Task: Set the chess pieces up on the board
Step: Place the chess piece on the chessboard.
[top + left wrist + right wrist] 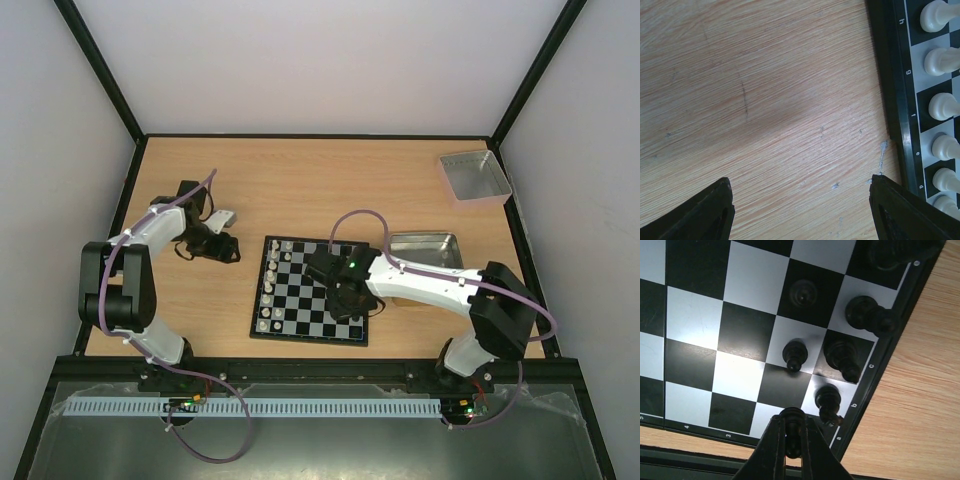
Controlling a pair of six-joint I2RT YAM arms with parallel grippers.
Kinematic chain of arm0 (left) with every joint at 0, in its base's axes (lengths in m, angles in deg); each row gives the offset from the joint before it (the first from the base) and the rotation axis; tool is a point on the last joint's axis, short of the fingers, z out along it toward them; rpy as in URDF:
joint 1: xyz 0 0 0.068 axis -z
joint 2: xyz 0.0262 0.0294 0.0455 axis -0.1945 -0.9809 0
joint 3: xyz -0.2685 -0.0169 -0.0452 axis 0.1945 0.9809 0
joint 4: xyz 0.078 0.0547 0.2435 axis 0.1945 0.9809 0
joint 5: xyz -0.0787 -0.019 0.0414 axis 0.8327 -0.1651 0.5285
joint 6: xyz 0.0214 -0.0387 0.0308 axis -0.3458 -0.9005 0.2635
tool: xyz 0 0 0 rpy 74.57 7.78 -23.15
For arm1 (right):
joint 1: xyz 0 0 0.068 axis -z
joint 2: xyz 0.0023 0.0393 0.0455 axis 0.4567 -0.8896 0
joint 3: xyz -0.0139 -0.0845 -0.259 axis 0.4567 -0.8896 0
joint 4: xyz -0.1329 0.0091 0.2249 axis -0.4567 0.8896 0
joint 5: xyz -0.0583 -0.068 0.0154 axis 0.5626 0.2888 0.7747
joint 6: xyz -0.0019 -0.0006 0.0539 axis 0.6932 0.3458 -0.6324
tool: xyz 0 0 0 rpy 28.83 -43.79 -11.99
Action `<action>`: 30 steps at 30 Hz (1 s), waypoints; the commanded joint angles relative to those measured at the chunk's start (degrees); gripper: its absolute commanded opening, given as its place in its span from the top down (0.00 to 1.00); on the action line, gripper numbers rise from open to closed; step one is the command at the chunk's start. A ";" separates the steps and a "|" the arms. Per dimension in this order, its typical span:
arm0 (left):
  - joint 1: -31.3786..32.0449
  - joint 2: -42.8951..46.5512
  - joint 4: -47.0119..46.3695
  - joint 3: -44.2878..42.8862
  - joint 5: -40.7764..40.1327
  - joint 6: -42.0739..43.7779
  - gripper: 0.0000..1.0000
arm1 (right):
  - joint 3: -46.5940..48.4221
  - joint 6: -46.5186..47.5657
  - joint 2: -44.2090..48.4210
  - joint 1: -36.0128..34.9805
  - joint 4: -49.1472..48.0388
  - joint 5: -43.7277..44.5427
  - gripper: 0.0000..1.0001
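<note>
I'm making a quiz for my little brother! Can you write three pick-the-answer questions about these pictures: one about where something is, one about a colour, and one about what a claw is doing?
1. Where is the silvery tray? A: left of the board. B: right of the board. C: on the board.
2. What colour is the piece in the right claw? A: white. B: black. C: red.
3. The left claw is: A: open. B: shut on a pawn. C: shut on nothing.
Answers: B, the tray lies past the board's right edge. B, the pinched piece is black. A, its fingers stand far apart.
</note>
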 commanded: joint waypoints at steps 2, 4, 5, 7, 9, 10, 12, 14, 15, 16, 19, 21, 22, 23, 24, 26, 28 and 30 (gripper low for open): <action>0.33 0.25 0.27 0.38 -0.16 -0.28 0.26 | -0.70 -0.60 -1.66 -0.61 -1.80 -0.99 0.96; 0.33 0.29 0.29 0.46 -0.23 -0.28 0.26 | -0.91 -0.39 -2.20 -0.64 -2.33 -1.45 0.96; 0.33 0.31 0.29 0.44 -0.20 -0.24 0.26 | -1.14 -0.33 -2.38 -0.62 -2.62 -1.65 0.96; 0.33 0.40 0.29 0.45 -0.24 -0.28 0.26 | -1.36 -0.06 -2.82 -0.71 -2.92 -1.95 0.96; 0.33 0.44 0.29 0.49 -0.20 -0.35 0.26 | -1.77 0.21 -3.21 -0.71 -3.18 -2.28 0.96; 0.33 0.51 0.29 0.48 -0.19 -0.37 0.26 | -2.01 0.34 -3.31 -0.73 -3.33 -2.44 0.96; 0.33 0.49 0.31 0.50 -0.25 -0.33 0.26 | -2.37 0.32 -3.49 -0.80 -3.62 -2.70 0.96; 0.33 0.53 0.22 0.47 -0.20 -0.45 0.26 | -2.61 0.33 -3.46 -0.82 -3.98 -2.91 0.96; 0.33 0.54 0.17 0.56 -0.19 -0.46 0.26 | -2.56 0.30 -3.58 -0.80 -4.00 -2.92 0.96; 0.33 0.47 0.12 0.56 -0.13 -0.46 0.26 | -2.45 0.34 -3.71 -0.79 -4.05 -2.80 0.96; 0.33 0.50 0.03 0.60 -0.09 -0.46 0.26 | -2.12 0.36 -4.22 -0.79 -4.48 -3.27 0.96; 0.33 0.40 0.02 0.58 -0.07 -0.46 0.26 | -1.79 0.46 -4.66 -0.84 -4.53 -3.36 0.96; 0.33 0.35 0.02 0.58 -0.08 -0.44 0.26 | -1.62 0.67 -4.90 -0.84 -4.53 -3.43 0.96; 0.33 0.35 0.02 0.49 -0.04 -0.45 0.26 | -1.46 0.80 -5.20 -0.84 -4.52 -3.44 0.96; 0.33 0.38 0.00 0.54 -0.02 -0.46 0.26 | -1.33 0.99 -5.40 -0.80 -4.53 -3.45 0.96; 0.33 0.35 -0.06 0.56 -0.03 -0.46 0.26 | -1.00 1.26 -5.96 -0.84 -4.38 -3.33 0.96; 0.33 0.51 -0.06 0.69 -0.02 -0.50 0.26 | -0.72 1.46 -6.38 -0.80 -4.31 -3.08 0.96; 0.33 0.53 -0.07 0.74 -0.02 -0.49 0.26 | -0.50 1.51 -6.69 -0.81 -4.27 -2.93 0.94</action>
